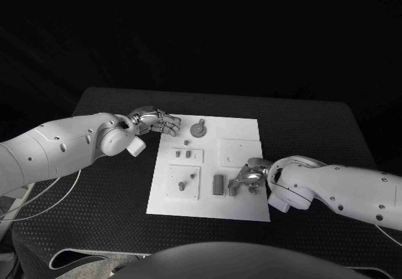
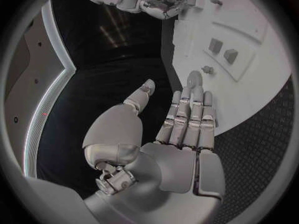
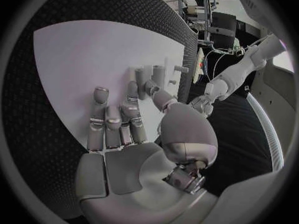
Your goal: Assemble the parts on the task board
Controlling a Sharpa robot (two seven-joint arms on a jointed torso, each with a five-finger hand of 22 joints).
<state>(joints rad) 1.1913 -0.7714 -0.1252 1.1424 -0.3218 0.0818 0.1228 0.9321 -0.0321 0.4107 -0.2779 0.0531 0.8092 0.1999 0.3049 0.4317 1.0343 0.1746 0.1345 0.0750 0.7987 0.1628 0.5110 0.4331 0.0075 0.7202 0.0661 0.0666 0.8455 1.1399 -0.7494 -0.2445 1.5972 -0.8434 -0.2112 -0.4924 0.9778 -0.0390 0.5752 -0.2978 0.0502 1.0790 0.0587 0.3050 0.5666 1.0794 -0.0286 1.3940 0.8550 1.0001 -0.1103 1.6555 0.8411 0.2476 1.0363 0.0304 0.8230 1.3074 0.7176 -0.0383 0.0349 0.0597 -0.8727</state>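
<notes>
Black desk [image 1: 318, 133], white flat task board [image 1: 239, 131]: grey parts [image 1: 197, 129] mostly loose, assembly barely begun; left robot hand [image 1: 155, 122] spread empty; right robot hand [image 1: 248, 177] grip unclear.

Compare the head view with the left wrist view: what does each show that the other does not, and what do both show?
Head view alone: the whole board on the black table, the tall grey block near the right hand, and the peg on its square plate.
Left wrist view alone: the left hand's palm and straight, spread fingers, holding nothing.
Both: the left hand at the board's far left corner, the right hand over the board, the round gear, and the two small square blocks.
</notes>
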